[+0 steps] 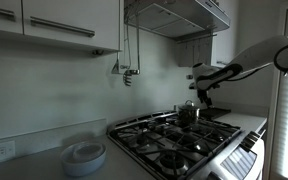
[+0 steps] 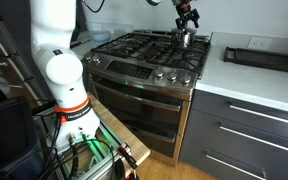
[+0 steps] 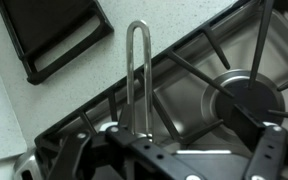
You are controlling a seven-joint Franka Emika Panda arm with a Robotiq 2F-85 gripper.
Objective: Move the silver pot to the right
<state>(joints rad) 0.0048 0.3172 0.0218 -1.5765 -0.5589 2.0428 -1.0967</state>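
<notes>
A small shiny cylindrical steel pot (image 2: 185,39) stands on the black cast-iron grates (image 2: 144,50) of a stainless gas stove. It sits over a rear burner, close to the stove edge that meets the white surface (image 2: 254,88), and in an exterior view it shows near the back wall (image 1: 187,113). The black end effector (image 2: 187,18) hangs just above the pot, its jaws spread wide and gripping nothing. In the wrist view, the end effector (image 3: 174,148) has a finger on each side of the frame. Between them runs the looped steel handle of the pot's lid, apart from both fingers, and its far end shows against the pale speckled surface past the stove's edge. A round black burner cap (image 3: 249,95) lies beside the handle under the grate bars. A flat black rectangular tray (image 2: 259,57) rests on the surface beyond that edge, with a strip of surface between tray and stove. The grates run level toward the stove's front edge. At the stove's opposite side, a stack of pale bowls (image 1: 84,156) sits on the surface.
</notes>
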